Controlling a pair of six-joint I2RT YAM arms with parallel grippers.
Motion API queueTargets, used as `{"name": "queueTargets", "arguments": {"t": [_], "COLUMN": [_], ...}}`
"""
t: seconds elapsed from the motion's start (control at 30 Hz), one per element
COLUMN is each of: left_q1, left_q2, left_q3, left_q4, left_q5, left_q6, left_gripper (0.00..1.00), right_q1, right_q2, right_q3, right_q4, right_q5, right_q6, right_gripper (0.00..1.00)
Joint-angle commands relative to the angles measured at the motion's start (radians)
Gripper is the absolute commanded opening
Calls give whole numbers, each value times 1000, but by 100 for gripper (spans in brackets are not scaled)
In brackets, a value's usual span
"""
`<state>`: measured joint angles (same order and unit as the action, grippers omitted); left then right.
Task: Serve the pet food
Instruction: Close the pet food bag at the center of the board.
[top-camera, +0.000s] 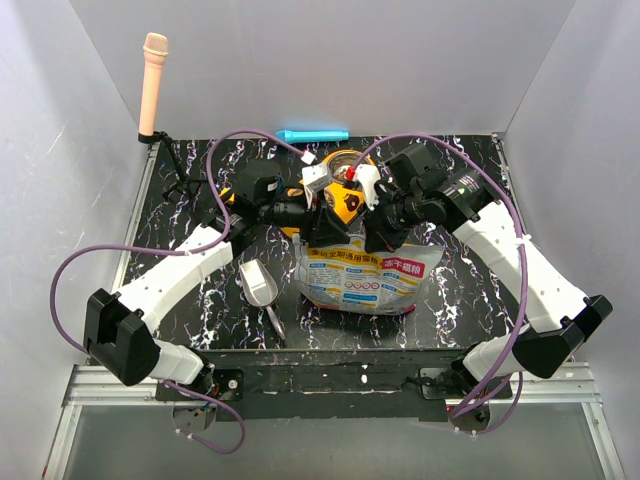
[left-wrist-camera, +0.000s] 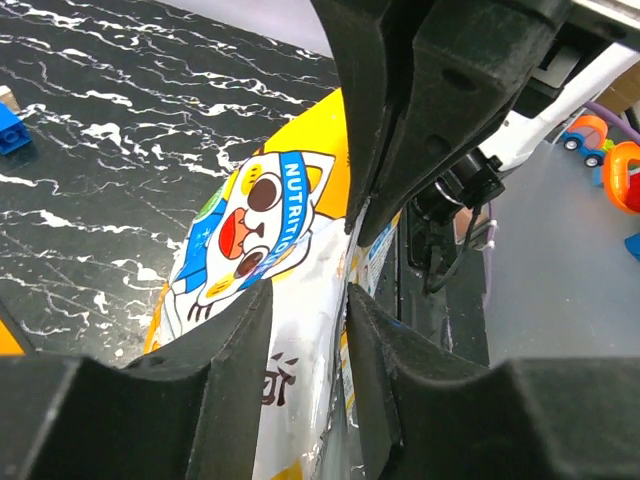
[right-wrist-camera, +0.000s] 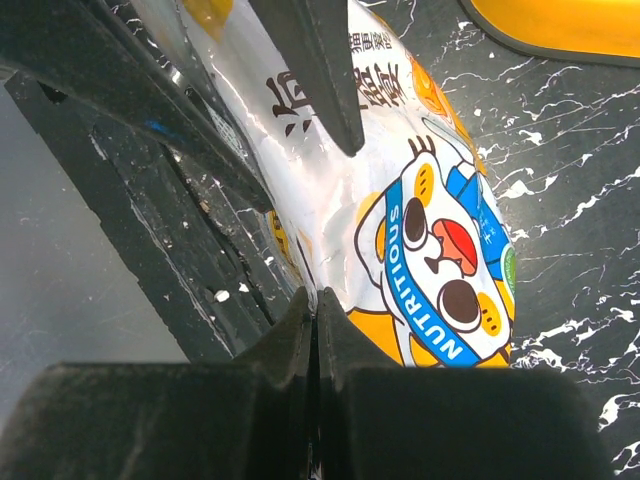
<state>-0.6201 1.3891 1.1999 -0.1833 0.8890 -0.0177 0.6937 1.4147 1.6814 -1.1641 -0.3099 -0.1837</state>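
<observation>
Top external view: one black marbled table (top-camera: 460, 300) carries one foil bag (top-camera: 370, 280). One grey scoop (top-camera: 258, 284) lies just left of the bag, and one blue object (top-camera: 312, 135) sits at the far edge. Two arms converge on the bag's raised top.

Left wrist view: the left gripper (left-wrist-camera: 310, 300) holds its two fingers apart, straddling the bag's upper edge with the film between them.

Right wrist view: the right gripper (right-wrist-camera: 315, 305) has its two fingers pressed together, pinching the bag's edge. One yellow bowl (right-wrist-camera: 560, 25) lies beyond the bag.

All three views show the bag but hide the pet food, so where it lies cannot be told.
</observation>
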Motion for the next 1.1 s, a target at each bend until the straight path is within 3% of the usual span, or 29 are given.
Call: {"name": "queueTargets", "arguments": {"t": [0.0,0.03,0.07,0.17,0.23,0.3,0.53,0.6,0.87,0.93,1.0,1.07], "left_q1": [-3,-3,-3,-3,3,6,11,16,40,45,48,49], "left_q2": [40,48,51,27,8,4,1,-1,-19,-19,-21,-22], "left_q3": [23,32,44,47,55,69,84,87,87,92,98,99], "left_q4": [-15,-22,-48,-67,-67,-76,-82,-91,-94,-100,-114,-116], "left_q5": [47,54,45,10,-4,-7,-16,-24,-41,-39,-41,-41], "left_q6": [-27,-24,-7,13,13,13,13,13,13,13,45,45], "left_gripper": [20,5,0,0,0,0,0,0,0,0,0,0], "right_q1": [-29,-29,-29,-34,-54,-72,-88,-88,-91,-91,-89,-91], "right_q2": [-26,-26,-25,-42,-71,-108,-148,-152,-206,-232,-249,-267], "right_q3": [63,67,69,55,28,-20,-78,-84,-161,-189,-204,-215], "right_q4": [41,43,43,37,37,44,46,46,49,52,55,53], "right_q5": [22,26,34,77,89,84,60,87,184,157,158,175], "right_q6": [9,10,15,26,30,27,12,6,12,12,9,3], "right_gripper": [1,1,1,2,19,24,13,1,1,16,20,17]}}
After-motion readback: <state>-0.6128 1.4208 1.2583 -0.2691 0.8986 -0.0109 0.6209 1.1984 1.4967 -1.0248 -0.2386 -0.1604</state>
